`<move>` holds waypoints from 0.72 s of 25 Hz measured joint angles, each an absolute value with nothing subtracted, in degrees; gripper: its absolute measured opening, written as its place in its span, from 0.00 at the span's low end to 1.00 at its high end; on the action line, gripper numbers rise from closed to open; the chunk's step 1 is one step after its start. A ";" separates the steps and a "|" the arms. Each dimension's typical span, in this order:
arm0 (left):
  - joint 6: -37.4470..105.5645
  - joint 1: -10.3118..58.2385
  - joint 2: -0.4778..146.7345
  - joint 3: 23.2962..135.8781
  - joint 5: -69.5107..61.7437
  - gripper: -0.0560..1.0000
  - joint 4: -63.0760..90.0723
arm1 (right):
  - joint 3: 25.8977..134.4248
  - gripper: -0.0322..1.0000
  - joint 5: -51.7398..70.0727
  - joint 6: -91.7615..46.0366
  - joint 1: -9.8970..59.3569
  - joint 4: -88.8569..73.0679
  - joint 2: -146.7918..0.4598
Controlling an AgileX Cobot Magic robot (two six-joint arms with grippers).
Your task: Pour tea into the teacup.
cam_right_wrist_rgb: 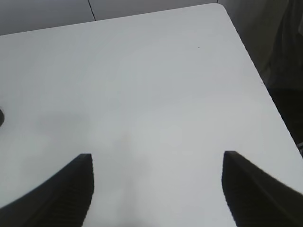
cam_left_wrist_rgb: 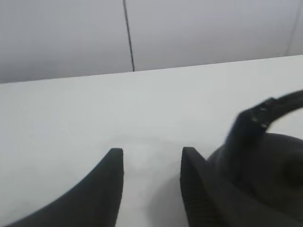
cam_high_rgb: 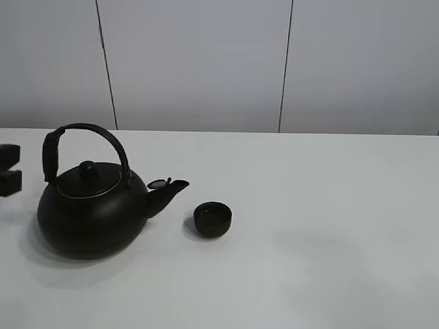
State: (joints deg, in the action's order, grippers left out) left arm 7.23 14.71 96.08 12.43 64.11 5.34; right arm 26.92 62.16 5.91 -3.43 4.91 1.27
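- L. gripper (cam_left_wrist_rgb: 151, 163): jaws seen parted w/ bare table between them, nothing pinched; the kettle (cam_left_wrist_rgb: 265, 175) lies just beside one jaw, not held. In the ext. high view this gripper (cam_high_rgb: 9, 170) is seen only at the left edge, near the kettle's handle.
- R. gripper (cam_right_wrist_rgb: 157, 165): jaws spread wide over bare table (cam_right_wrist_rgb: 142, 85), nothing between them; not seen in the ext. view.
- Kettle (cam_high_rgb: 89, 216): upright on the table, lid (cam_high_rgb: 88, 179) on, arched handle (cam_high_rgb: 86, 130) raised, spout (cam_high_rgb: 168, 190) aimed toward the teacup, its small flap cap lifted.
- Teacup (cam_high_rgb: 212, 218): upright, just beyond the spout tip, apart from it; contents cannot be told.
- Handling (est.): kettle judged rigid and heavy if filled; best taken at the handle's top, where a tilt can be controlled. Smooth round body judged slippery, no hold there.
- Teacup judged light, easily knocked or slid by the spout; likely brittle if ceramic. No hold needed for pouring.
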 joint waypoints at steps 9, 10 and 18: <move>-10.06 2.85 85.34 27.49 22.92 0.33 -6.79 | 26.92 0.53 62.16 5.91 -3.43 4.91 1.27; -12.53 2.07 84.22 30.15 18.02 0.33 -8.34 | 26.92 0.53 62.16 5.91 -3.43 4.91 1.27; -16.82 -6.40 78.35 42.77 -3.65 0.33 -10.83 | 26.92 0.53 62.16 5.91 -3.43 4.91 1.27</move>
